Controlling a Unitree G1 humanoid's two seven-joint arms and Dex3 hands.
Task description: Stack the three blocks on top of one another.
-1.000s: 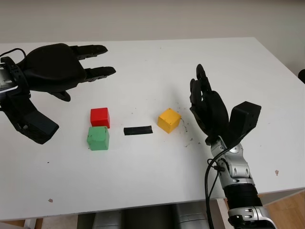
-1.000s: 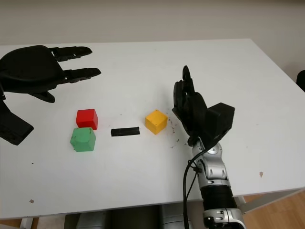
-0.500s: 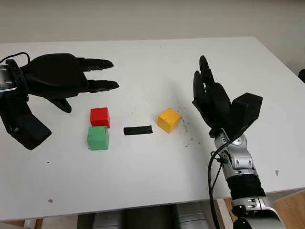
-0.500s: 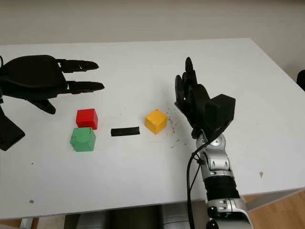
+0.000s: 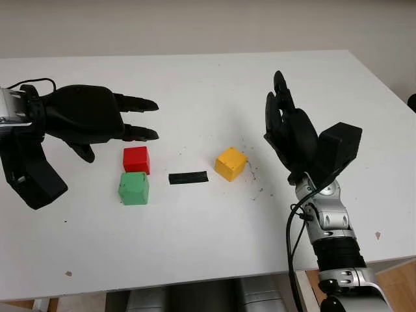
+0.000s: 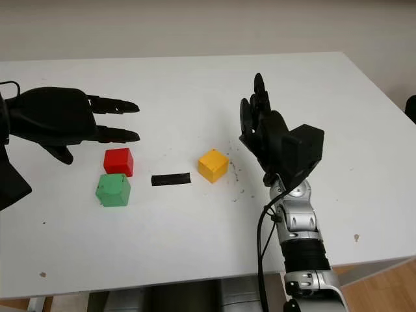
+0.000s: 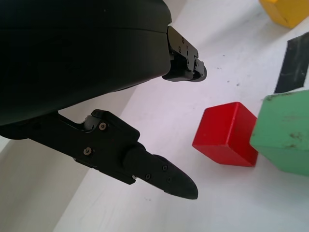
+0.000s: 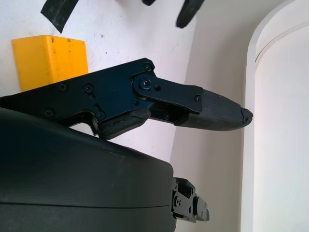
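Observation:
Three blocks sit on the white table (image 5: 195, 84). The red block (image 5: 136, 160) stands just behind the green block (image 5: 134, 188), almost touching it. The yellow block (image 5: 230, 164) lies to their right, past a strip of black tape (image 5: 188, 177). My left hand (image 5: 123, 120) is open and hovers just behind and above the red block (image 7: 227, 134), holding nothing. My right hand (image 5: 286, 127) is open, held upright to the right of the yellow block (image 8: 48, 60), apart from it.
The black tape strip (image 6: 171, 179) lies flat between the green and yellow blocks. Dark specks mark the table right of the yellow block. The table's front edge (image 5: 383, 91) runs beneath my right arm.
My left hand has come down and toward me, closing in on the red block. My right hand has risen slightly. The blocks have not moved.

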